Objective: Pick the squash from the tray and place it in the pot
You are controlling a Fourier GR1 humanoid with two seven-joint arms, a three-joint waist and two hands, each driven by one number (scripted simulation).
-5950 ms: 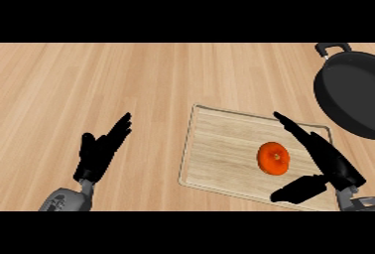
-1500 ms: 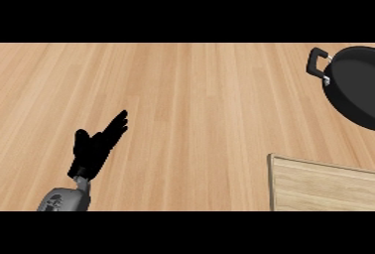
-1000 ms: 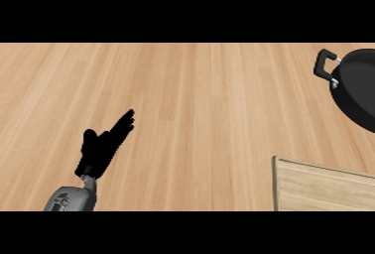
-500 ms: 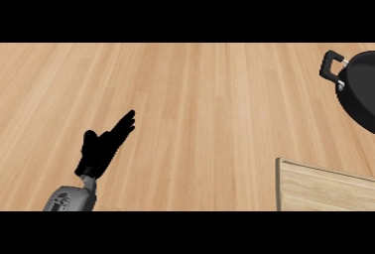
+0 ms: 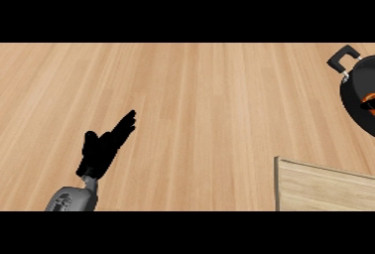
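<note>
We saw the squash (image 5: 370,105) as an orange sliver inside the pot (image 5: 354,96); the tray (image 5: 322,188) lay below the pot. Well left of the pot, the left hand (image 5: 102,148) rested, fingers straight and holding nothing; we saw only a fingertip of the right hand, at the squash.

Left hand (image 5: 104,147) rests open; squash (image 5: 370,105) sits in pot (image 5: 354,94).

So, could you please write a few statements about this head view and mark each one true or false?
1. The left hand is open with straight fingers. True.
2. The right hand is over the tray. False: a fingertip of it shows at the pot.
3. Something orange shows inside the pot at the right edge. True.
4. The squash lies on the tray. False: the part of the tray in view is bare.
</note>
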